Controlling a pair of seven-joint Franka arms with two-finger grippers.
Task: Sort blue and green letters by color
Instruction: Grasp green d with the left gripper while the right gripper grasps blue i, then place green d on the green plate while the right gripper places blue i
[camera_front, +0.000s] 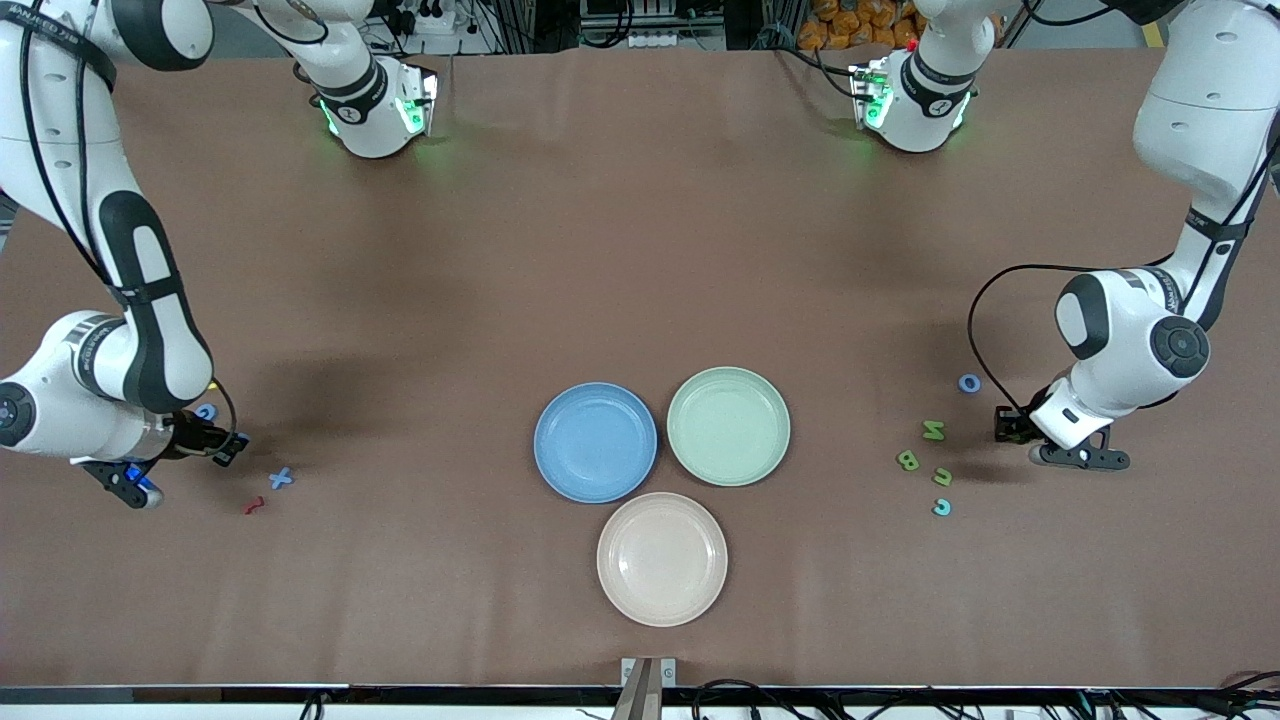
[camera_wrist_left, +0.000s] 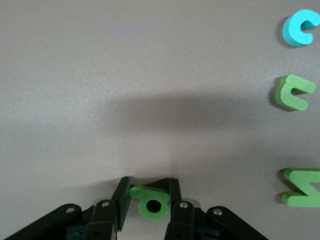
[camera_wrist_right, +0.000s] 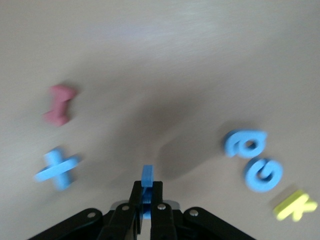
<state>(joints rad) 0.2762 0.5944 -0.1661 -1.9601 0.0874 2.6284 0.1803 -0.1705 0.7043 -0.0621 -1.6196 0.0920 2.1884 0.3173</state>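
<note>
All three plates are bare — sorting has barely begun. The left gripper clamps a green P near the green letters; the right gripper pinches a blue piece beside the X.

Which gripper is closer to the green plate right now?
Left. The left gripper is at the green letters, beside the green plate; the right gripper is past the blue plate.
</note>
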